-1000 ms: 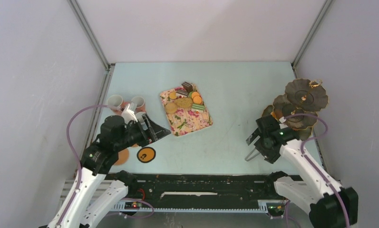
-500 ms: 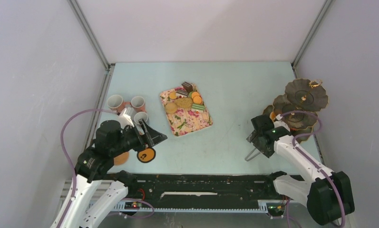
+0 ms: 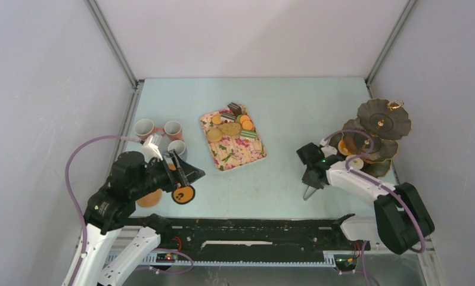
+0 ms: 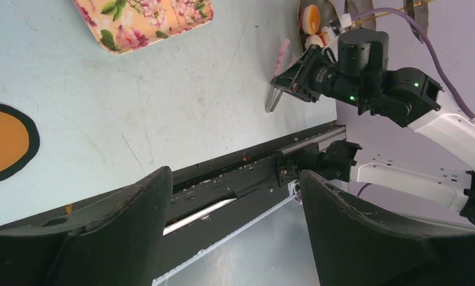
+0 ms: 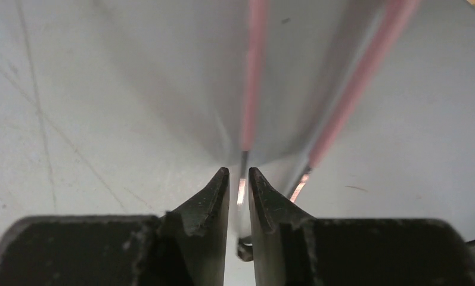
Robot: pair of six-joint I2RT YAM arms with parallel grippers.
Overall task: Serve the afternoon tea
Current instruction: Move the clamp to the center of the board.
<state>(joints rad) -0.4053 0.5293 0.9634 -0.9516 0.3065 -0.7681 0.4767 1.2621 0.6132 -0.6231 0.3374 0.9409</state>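
A robotics lab test cell: plain pale grey panel walls (image 3: 44, 89) on bare aluminium frame posts (image 3: 111, 42) close in a pale blue-green table (image 3: 282, 101). A black mounting rail (image 3: 252, 229) with purple cables (image 3: 98, 138) and a lit circuit board (image 3: 166, 257) runs along the table's near edge.

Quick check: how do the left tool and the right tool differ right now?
The left tool is wide open and empty; the right tool is nearly shut, pinching one arm of the tongs. The left tool hangs above the table near the black-rimmed coaster; the right tool is low at the table, near the stand. Both are black, two-fingered and angled down.
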